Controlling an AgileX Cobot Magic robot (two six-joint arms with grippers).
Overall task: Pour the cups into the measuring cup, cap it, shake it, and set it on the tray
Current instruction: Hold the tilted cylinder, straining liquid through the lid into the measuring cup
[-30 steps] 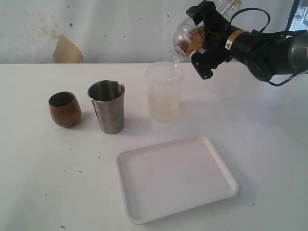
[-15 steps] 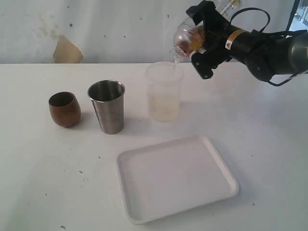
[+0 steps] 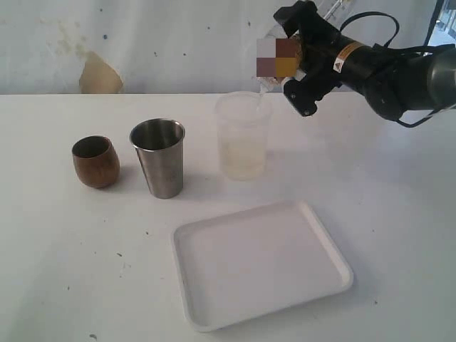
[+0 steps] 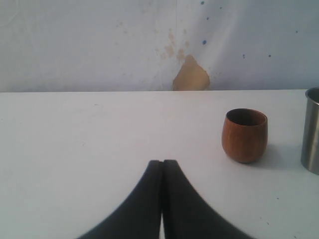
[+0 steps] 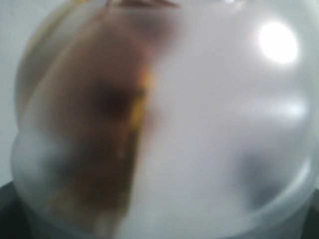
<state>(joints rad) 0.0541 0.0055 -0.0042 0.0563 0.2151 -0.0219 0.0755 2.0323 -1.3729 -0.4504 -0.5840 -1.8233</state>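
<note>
My right gripper [image 3: 298, 60] is shut on a clear plastic vessel [image 3: 278, 57], held tilted above a frosted whitish cup [image 3: 244, 135] with its low end over the rim. A blocky patch hides that end. The vessel [image 5: 199, 124] fills the right wrist view, blurred, with a brown smear inside. I see no graduation marks, so I cannot tell whether it is the measuring cup. The wooden cup [image 3: 95, 161] [image 4: 244, 135] and the steel tumbler [image 3: 159, 157] [image 4: 312, 130] stand upright at the left. The white tray [image 3: 260, 263] lies in front. My left gripper [image 4: 162, 162] is shut and empty, well above the table, left of the wooden cup.
The frosted cup holds some pale liquid in its lower part. A white wall with a tan torn patch [image 3: 100, 75] runs along the table's far edge. The right arm's black body [image 3: 399, 71] reaches in from the upper right.
The right gripper keeps the clear vessel tilted over the frosted cup at nearly the same spot. The cups and the tray have not moved.
</note>
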